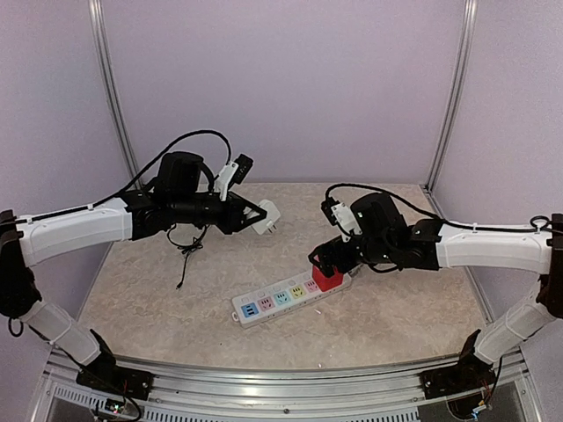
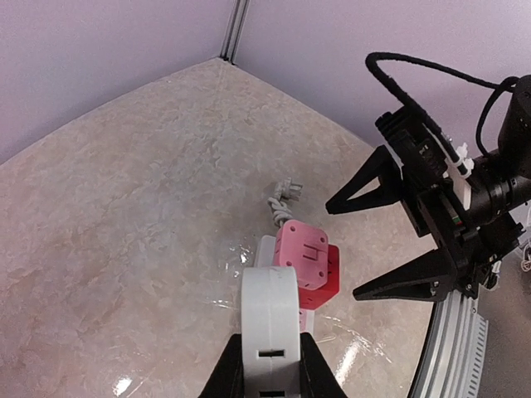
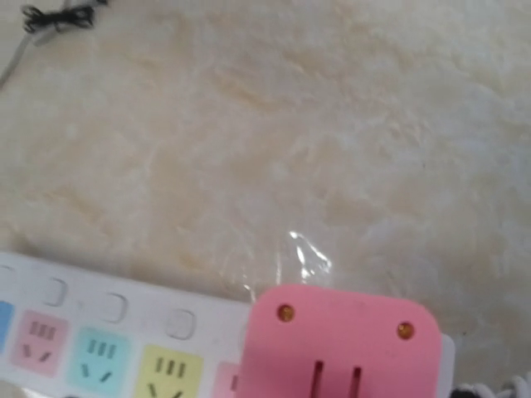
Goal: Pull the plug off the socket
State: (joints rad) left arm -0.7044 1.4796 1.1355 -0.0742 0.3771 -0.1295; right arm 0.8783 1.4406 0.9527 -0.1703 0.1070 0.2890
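The socket (image 1: 283, 297) is a long white strip with pastel outlet faces, lying slantwise on the table. Its outlets also show in the right wrist view (image 3: 108, 348). A white plug (image 1: 266, 218) hangs in the air behind it, apart from the strip. My left gripper (image 1: 261, 212) is shut on this plug (image 2: 270, 311). A pink and red cube adapter (image 1: 327, 276) sits on the socket's right end (image 2: 309, 264) (image 3: 340, 348). My right gripper (image 1: 324, 262) hovers at the cube, its black fingers (image 2: 369, 184) spread wide and touching nothing.
A thin black cable (image 1: 185, 251) lies on the table below the left arm, its coil showing in the right wrist view (image 3: 58, 15). The socket's white cord (image 2: 283, 199) trails off its far end. Purple walls and metal posts (image 1: 110, 79) enclose the table; a rail (image 1: 264, 374) runs along the front.
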